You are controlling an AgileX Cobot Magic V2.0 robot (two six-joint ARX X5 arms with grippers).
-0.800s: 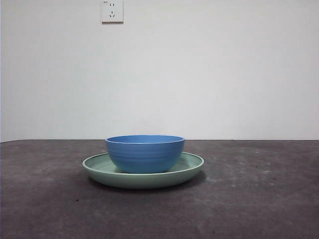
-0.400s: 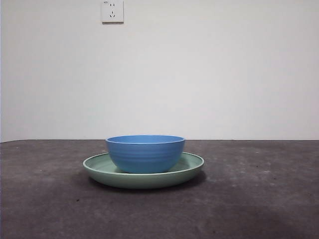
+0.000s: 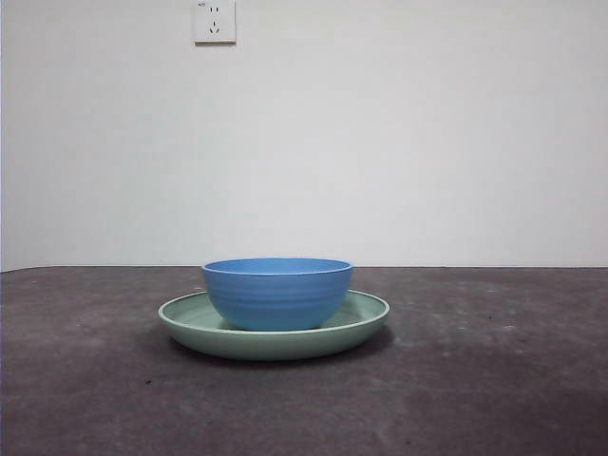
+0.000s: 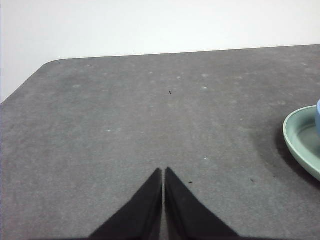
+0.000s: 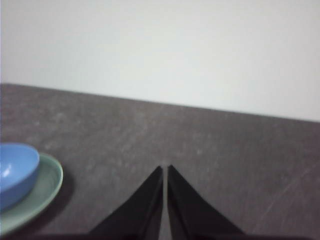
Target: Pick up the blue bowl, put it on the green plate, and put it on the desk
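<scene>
Blue bowl (image 3: 276, 294) sitting inside green plate (image 3: 274, 330) on desk (image 3: 494, 380), left gripper (image 4: 163, 172) and right gripper (image 5: 165, 171) closed on nothing, held above desk away from plate.

1. Front view: low, level across the desk (image 3: 494, 380), facing the wall, close to the green plate (image 3: 366, 325) at centre frame.
2. Both wrist views look down along the desk; each catches the plate at a frame edge.
</scene>
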